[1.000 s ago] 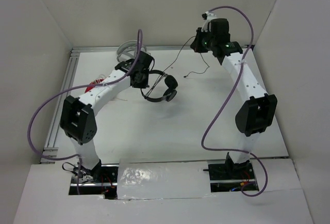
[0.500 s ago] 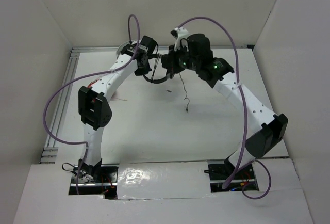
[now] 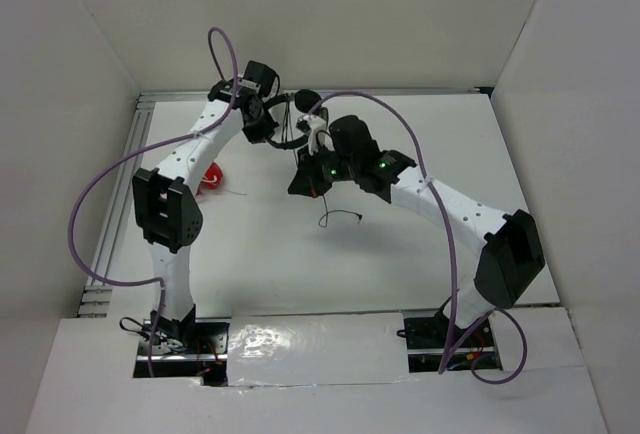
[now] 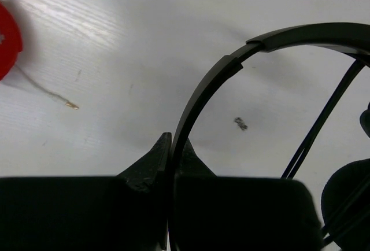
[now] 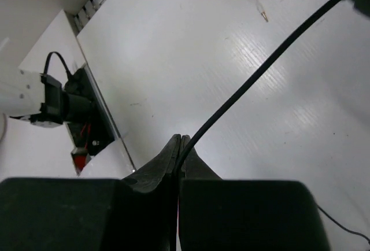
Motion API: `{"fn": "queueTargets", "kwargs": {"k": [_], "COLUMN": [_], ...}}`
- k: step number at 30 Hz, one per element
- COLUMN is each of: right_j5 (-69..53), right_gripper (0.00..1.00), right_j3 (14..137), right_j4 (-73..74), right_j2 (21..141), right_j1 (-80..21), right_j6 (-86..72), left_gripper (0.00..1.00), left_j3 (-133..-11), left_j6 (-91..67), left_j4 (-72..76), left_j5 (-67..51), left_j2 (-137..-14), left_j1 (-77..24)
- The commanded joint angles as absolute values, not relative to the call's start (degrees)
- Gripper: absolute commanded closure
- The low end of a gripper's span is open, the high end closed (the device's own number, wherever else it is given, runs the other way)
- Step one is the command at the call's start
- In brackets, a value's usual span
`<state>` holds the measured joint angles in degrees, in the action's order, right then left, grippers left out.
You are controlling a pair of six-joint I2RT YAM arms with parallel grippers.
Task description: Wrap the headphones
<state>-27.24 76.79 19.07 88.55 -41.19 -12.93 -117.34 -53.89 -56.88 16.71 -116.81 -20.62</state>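
My left jaws are clamped on the thin black headband (image 4: 199,92) of the small black on-ear headphones (image 3: 306,102), holding them up over the far part of the white counter (image 3: 300,264), one round earcup toward the back wall. My right jaws, just beside them, are pinched together on the long thin black cord (image 5: 260,73), whose loose end hangs down toward the counter. A red round object (image 4: 6,37) with a thin gold-tipped wire lies on the counter to my left.
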Motion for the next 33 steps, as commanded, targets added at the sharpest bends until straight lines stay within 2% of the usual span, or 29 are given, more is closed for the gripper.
{"fn": "queueTargets", "kwargs": {"k": [1,8,13,18,23,28,31,33], "right_j5": [-27.8,-25.9,-22.3,-27.1,-31.4,-37.9,-37.8,-37.1], "right_gripper": [0.98,1.0,1.0,1.0,1.0,1.0,1.0,1.0], "right_j3": [70.1,56.8,51.2,43.9,44.6,50.1,52.5,52.9], "right_j4": [5.6,-11.8,-18.5,-30.5,-34.5,-36.9,-35.4,-34.5], "right_j2": [87.6,85.2,83.0,82.0,84.4,93.3,96.1,97.1], "right_j1": [-42.8,-42.9,-41.5,-38.9,-38.8,-40.0,-41.8,-43.0], "right_j6": [-14.5,-14.9,-16.3,-19.9,-19.9,-22.0,-22.1,-21.4], "left_gripper": [1.0,1.0,1.0,1.0,1.0,1.0,1.0,1.0], "left_j3": [-116.2,-111.1,-101.3,-94.4,-91.9,-91.4,-92.6,-94.5], "left_j6": [-52.1,-48.3,-46.8,-47.0,-49.0,-56.7,-60.5,-61.2], "left_j4": [-44.6,-35.2,-27.3,-22.3,-20.0,-20.7,-22.4,-25.0], "left_j5": [7.2,-4.2,-8.9,-12.2,-14.3,-8.3,-0.3,-0.3], "left_j2": [-108.7,-98.5,-88.8,-80.7,-76.6,-75.4,-76.2,-78.1], "left_j1": [-19.3,-18.2,-18.0,-17.7,-17.5,-17.7,-19.4,-19.5]}}
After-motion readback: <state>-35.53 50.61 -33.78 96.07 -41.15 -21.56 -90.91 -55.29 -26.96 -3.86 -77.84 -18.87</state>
